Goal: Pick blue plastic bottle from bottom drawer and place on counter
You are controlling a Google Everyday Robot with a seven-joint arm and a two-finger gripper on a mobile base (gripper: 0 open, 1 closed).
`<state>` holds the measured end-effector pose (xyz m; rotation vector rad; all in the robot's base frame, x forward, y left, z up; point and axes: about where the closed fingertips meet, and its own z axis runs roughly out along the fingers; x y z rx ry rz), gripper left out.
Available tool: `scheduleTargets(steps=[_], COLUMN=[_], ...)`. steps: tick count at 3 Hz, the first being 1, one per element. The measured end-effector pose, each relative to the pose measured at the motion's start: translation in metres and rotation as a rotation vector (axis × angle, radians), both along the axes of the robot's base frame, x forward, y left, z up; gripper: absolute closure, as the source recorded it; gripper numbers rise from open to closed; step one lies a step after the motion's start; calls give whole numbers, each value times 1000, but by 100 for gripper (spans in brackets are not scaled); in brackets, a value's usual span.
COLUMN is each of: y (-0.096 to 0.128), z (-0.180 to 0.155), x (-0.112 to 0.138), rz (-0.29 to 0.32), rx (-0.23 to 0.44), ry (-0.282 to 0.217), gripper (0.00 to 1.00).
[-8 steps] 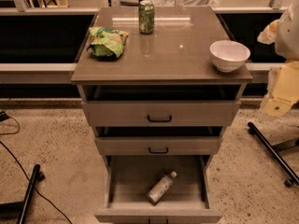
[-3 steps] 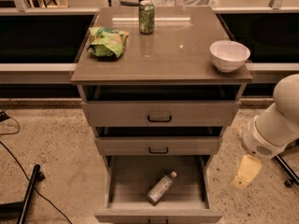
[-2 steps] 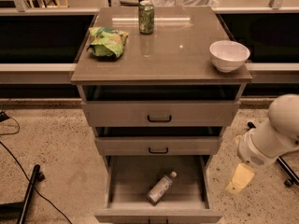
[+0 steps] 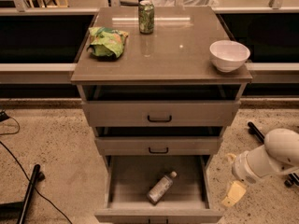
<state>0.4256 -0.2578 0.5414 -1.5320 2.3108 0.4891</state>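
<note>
The blue plastic bottle [image 4: 161,187] lies on its side in the open bottom drawer [image 4: 122,181], cap pointing up and right. The counter [image 4: 177,55] tops the cabinet above it. My gripper [image 4: 233,193] hangs low at the right of the drawer, outside its right wall, at the end of the white arm [image 4: 271,157]. It is level with the bottle and well apart from it.
On the counter stand a green soda can [image 4: 146,17] at the back, a green crumpled bag [image 4: 107,41] at the left and a white bowl [image 4: 229,55] at the right edge. The two upper drawers [image 4: 159,113] stick out slightly. Black stand legs [image 4: 30,190] and cables lie on the floor.
My arm has come down from beside the counter's right edge and moved left, bringing the gripper low beside the open bottom drawer. The bottle has not moved.
</note>
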Motion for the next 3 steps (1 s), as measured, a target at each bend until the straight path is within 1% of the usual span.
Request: scheduleTargets(steps=[1, 2, 3], y=[5, 24, 49], z=[-6, -34, -86], x=[6, 25, 37], rz=[20, 118, 240], rx=[-14, 46, 180], ry=[16, 88, 111], gripper=[0, 0, 0])
